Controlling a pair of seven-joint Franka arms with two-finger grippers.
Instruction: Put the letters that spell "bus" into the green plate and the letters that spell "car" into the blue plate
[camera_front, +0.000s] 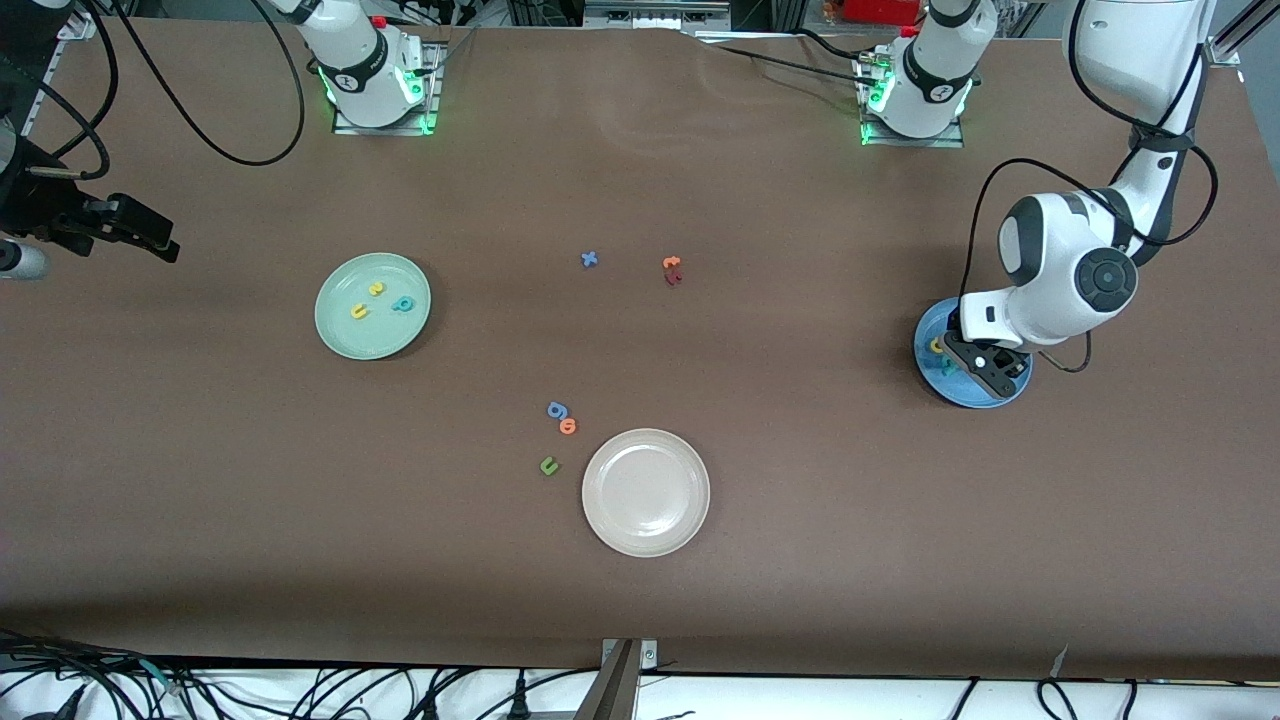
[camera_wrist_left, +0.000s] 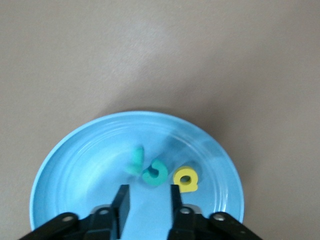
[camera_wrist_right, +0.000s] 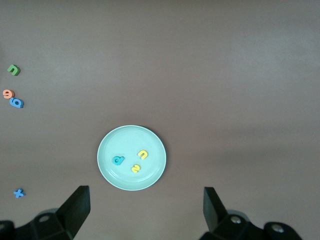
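The blue plate (camera_front: 935, 378) lies at the left arm's end of the table. My left gripper (camera_front: 985, 365) hangs low over it, open, with nothing between its fingers. In the left wrist view the blue plate (camera_wrist_left: 75, 165) holds a blurred teal r (camera_wrist_left: 135, 161), a teal c (camera_wrist_left: 156, 172) and a yellow a (camera_wrist_left: 187, 180), just past my left gripper (camera_wrist_left: 148, 192). The green plate (camera_front: 345, 338) holds a yellow s (camera_front: 377, 288), a yellow u (camera_front: 359, 312) and a teal b (camera_front: 403, 304). My right gripper (camera_front: 150, 238) waits wide open, high at the right arm's end.
A beige-white plate (camera_front: 645, 492) sits near the front camera. Beside it lie a dark-blue g (camera_front: 557, 410), an orange letter (camera_front: 568, 427) and a dark-green u (camera_front: 548, 465). A blue x (camera_front: 589, 259), an orange letter (camera_front: 672, 263) and a red letter (camera_front: 673, 278) lie mid-table.
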